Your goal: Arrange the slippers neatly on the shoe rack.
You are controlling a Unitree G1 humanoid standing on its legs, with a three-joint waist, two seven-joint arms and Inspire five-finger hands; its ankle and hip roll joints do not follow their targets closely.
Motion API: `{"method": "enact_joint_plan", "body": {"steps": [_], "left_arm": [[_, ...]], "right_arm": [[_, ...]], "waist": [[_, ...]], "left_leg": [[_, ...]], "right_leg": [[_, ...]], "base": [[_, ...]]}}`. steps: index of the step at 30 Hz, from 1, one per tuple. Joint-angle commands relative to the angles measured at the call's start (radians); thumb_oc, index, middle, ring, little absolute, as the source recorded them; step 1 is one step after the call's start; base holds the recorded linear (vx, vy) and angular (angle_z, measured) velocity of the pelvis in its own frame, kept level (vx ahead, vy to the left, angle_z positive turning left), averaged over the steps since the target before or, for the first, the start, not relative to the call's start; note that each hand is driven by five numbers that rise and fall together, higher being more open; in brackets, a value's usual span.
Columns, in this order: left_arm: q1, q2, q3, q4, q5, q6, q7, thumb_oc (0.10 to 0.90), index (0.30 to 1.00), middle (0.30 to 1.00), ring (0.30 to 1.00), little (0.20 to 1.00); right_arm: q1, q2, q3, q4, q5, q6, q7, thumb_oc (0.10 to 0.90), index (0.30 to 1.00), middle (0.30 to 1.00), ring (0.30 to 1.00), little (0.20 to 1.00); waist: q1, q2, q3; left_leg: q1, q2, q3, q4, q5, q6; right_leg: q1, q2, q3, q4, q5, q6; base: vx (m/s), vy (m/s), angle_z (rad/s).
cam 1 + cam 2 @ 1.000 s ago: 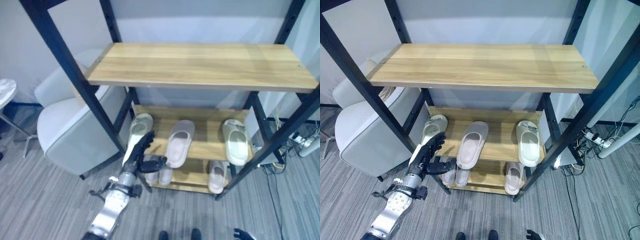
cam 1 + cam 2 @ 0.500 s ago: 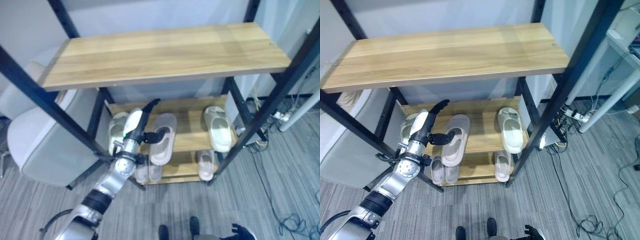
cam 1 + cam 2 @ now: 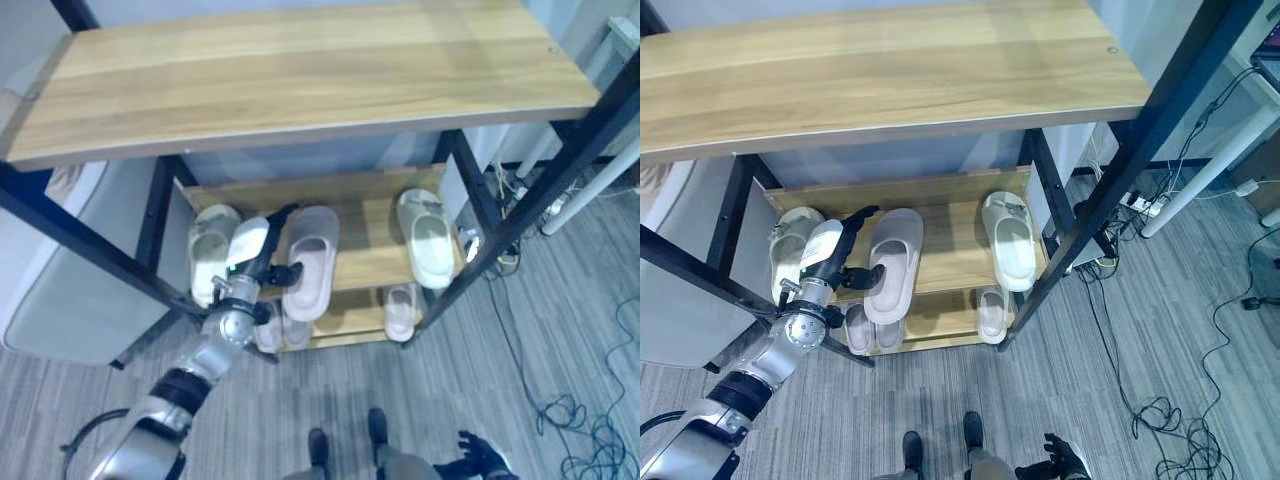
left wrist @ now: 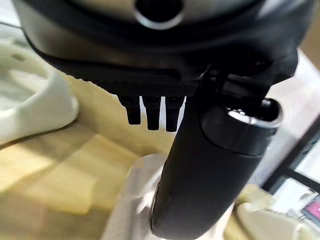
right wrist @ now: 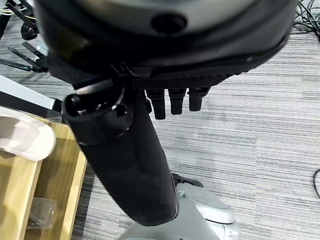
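The left hand (image 3: 830,252) is held with fingers spread, thumb apparently touching the middle slipper (image 3: 891,262); grasping it is needed next.

1. My left hand (image 3: 830,262) is dark, with a white cover on its back.
2. The shoe rack (image 3: 890,75) has pale wood-grain shelves on a black frame.
3. The slippers (image 3: 891,262) are off-white to cream, one pair slightly greenish.
4. The floor (image 3: 1160,300) is grey carpet with fine stripes.
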Motion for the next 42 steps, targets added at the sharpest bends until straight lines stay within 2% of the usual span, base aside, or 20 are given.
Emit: {"method": "enact_joint_plan", "body": {"steps": [1, 2, 3, 8, 13, 15, 22, 26, 27, 32, 37, 38, 39, 41, 42], "left_arm": [[-0.244, 0.032, -0.027, 0.051, 0.003, -0.030, 0.069, 0.535, 0.502, 0.502, 0.502, 0.502], [-0.254, 0.032, -0.031, 0.061, -0.004, -0.030, 0.071, 0.535, 0.502, 0.502, 0.502, 0.502], [-0.277, 0.033, -0.043, 0.086, -0.020, -0.032, 0.067, 0.400, 0.300, 0.300, 0.300, 0.300], [-0.283, 0.026, -0.048, 0.087, -0.039, -0.037, 0.061, 0.400, 0.300, 0.300, 0.300, 0.300], [-0.234, 0.001, -0.027, 0.031, -0.070, -0.051, 0.050, 0.400, 0.300, 0.300, 0.300, 0.300], [-0.136, -0.029, 0.023, -0.072, -0.117, -0.074, 0.039, 0.400, 0.300, 0.300, 0.300, 0.300], [-0.010, -0.060, 0.087, -0.201, -0.172, -0.100, 0.023, 0.400, 0.300, 0.300, 0.300, 0.300], [0.159, -0.101, 0.122, -0.381, -0.274, -0.148, -0.021, 0.400, 0.300, 0.300, 0.300, 0.300], [0.163, -0.101, 0.124, -0.385, -0.275, -0.146, -0.023, 0.400, 0.300, 0.300, 0.300, 0.300], [0.273, -0.123, 0.097, -0.497, -0.359, -0.170, -0.110, 0.400, 0.300, 0.300, 0.300, 0.300], [0.307, -0.130, 0.035, -0.541, -0.412, -0.171, -0.177, 0.400, 0.300, 0.300, 0.300, 0.300], [0.295, -0.135, 0.002, -0.537, -0.422, -0.166, -0.193, 0.400, 0.300, 0.300, 0.300, 0.300], [0.292, -0.136, 0.001, -0.535, -0.422, -0.167, -0.193, 0.400, 0.300, 0.300, 0.300, 0.300], [0.236, -0.151, -0.055, -0.493, -0.412, -0.156, -0.183, 0.400, 0.300, 0.300, 0.300, 0.300], [0.231, -0.153, -0.056, -0.488, -0.411, -0.158, -0.182, 0.400, 0.300, 0.300, 0.300, 0.300]], "right_arm": [[-0.003, -0.054, 0.018, -0.051, 0.001, -0.025, -0.024, 0.800, 0.900, 0.900, 0.900, 0.900], [-0.002, -0.057, 0.019, -0.060, 0.001, -0.026, -0.026, 0.800, 0.900, 0.900, 0.900, 0.900], [-0.003, -0.060, 0.023, -0.073, 0.003, -0.027, -0.025, 0.800, 0.900, 0.900, 0.900, 0.900], [0.002, -0.054, 0.026, -0.067, 0.002, -0.026, -0.024, 0.800, 0.900, 0.900, 0.900, 0.900], [0.016, -0.050, 0.024, -0.050, -0.011, -0.015, -0.019, 0.800, 0.900, 0.900, 0.900, 0.900], [0.032, -0.037, 0.019, -0.048, -0.022, -0.007, -0.015, 0.800, 0.900, 0.900, 0.900, 0.900], [0.041, -0.030, 0.009, -0.051, -0.028, -0.003, -0.016, 0.800, 0.900, 0.900, 0.900, 0.900], [0.045, -0.017, -0.005, -0.034, -0.026, 0.001, -0.016, 0.800, 0.900, 0.900, 0.900, 0.900], [0.046, -0.018, -0.004, -0.034, -0.026, 0.000, -0.016, 0.800, 0.900, 0.900, 0.900, 0.900], [0.043, -0.012, -0.009, -0.020, -0.024, 0.002, -0.018, 0.800, 0.900, 0.900, 0.900, 0.900], [0.026, -0.018, -0.003, -0.016, -0.023, 0.004, -0.021, 0.800, 0.900, 0.900, 0.900, 0.900], [0.000, -0.024, 0.006, -0.017, -0.020, 0.006, -0.027, 0.800, 0.900, 0.900, 0.900, 0.900], [-0.001, -0.024, 0.005, -0.016, -0.019, 0.006, -0.026, 0.800, 0.900, 0.900, 0.900, 0.900], [-0.051, -0.039, 0.027, -0.031, -0.007, 0.005, -0.042, 0.800, 0.900, 0.900, 0.900, 0.900], [-0.054, -0.039, 0.025, -0.030, -0.007, 0.005, -0.042, 0.800, 0.900, 0.900, 0.900, 0.900]], "waist": [[-0.006, -0.015, -0.024], [-0.008, -0.016, -0.024], [-0.011, -0.017, -0.026], [-0.011, -0.018, -0.028], [-0.005, -0.013, -0.024], [0.007, -0.003, -0.016], [0.019, 0.007, -0.012], [0.041, 0.014, -0.007], [0.040, 0.015, -0.007], [0.055, 0.026, -0.001], [0.063, 0.037, 0.019], [0.063, 0.044, 0.044], [0.063, 0.045, 0.046], [0.062, 0.048, 0.122], [0.063, 0.048, 0.122]], "left_leg": [[-0.030, 0.023, -0.031, -0.007, -0.031, -0.068], [-0.036, 0.023, -0.031, -0.007, -0.030, -0.068], [-0.042, 0.024, -0.028, -0.007, -0.028, -0.067], [-0.041, 0.024, -0.023, -0.007, -0.029, -0.067], [-0.020, 0.022, -0.020, -0.007, -0.032, -0.068], [0.010, 0.020, -0.026, -0.007, -0.035, -0.070], [0.037, 0.021, -0.028, -0.007, -0.036, -0.072], [0.062, 0.024, -0.036, -0.007, -0.034, -0.075], [0.063, 0.024, -0.036, -0.007, -0.035, -0.075], [0.080, 0.028, -0.044, -0.007, -0.031, -0.075], [0.089, 0.033, -0.050, -0.007, -0.026, -0.076], [0.079, 0.035, -0.052, -0.006, -0.019, -0.076], [0.079, 0.035, -0.052, -0.006, -0.018, -0.076], [0.010, 0.041, -0.048, 0.062, -0.019, -0.073], [0.001, 0.041, -0.048, 0.070, -0.022, -0.073]], "right_leg": [[0.025, -0.025, 0.021, 0.001, -0.065, 0.111], [0.019, -0.024, 0.021, 0.001, -0.063, 0.112], [0.010, -0.022, 0.025, 0.001, -0.060, 0.112], [0.010, -0.022, 0.032, 0.001, -0.061, 0.110], [0.028, -0.022, 0.030, 0.001, -0.069, 0.108], [0.059, -0.023, 0.024, 0.001, -0.079, 0.107], [0.092, -0.021, 0.019, 0.001, -0.091, 0.104], [0.126, -0.019, 0.004, 0.001, -0.103, 0.098], [0.127, -0.019, 0.004, 0.001, -0.103, 0.098], [0.148, -0.014, -0.010, 0.001, -0.114, 0.090], [0.158, -0.014, -0.024, 0.001, -0.119, 0.084], [0.144, -0.017, -0.027, 0.009, -0.113, 0.081], [0.144, -0.016, -0.027, 0.009, -0.113, 0.080], [0.054, -0.025, -0.032, 0.105, -0.122, 0.069], [0.045, -0.026, -0.032, 0.114, -0.125, 0.069]], "base": [[-0.04, -0.005, 0.03], [-0.04, -0.004, -0.02], [-0.03, -0.006, -0.04], [-0.01, -0.001, -0.02], [0.00, -0.001, -0.01], [0.01, -0.015, 0.01], [0.00, -0.007, 0.01], [0.01, -0.038, 0.04], [0.01, -0.039, 0.03], [0.00, -0.028, 0.08], [-0.04, -0.030, 0.08], [-0.07, -0.003, 0.00], [-0.21, -0.012, -0.02], [-0.24, -0.014, -0.02], [-0.18, -0.017, -0.01]]}}
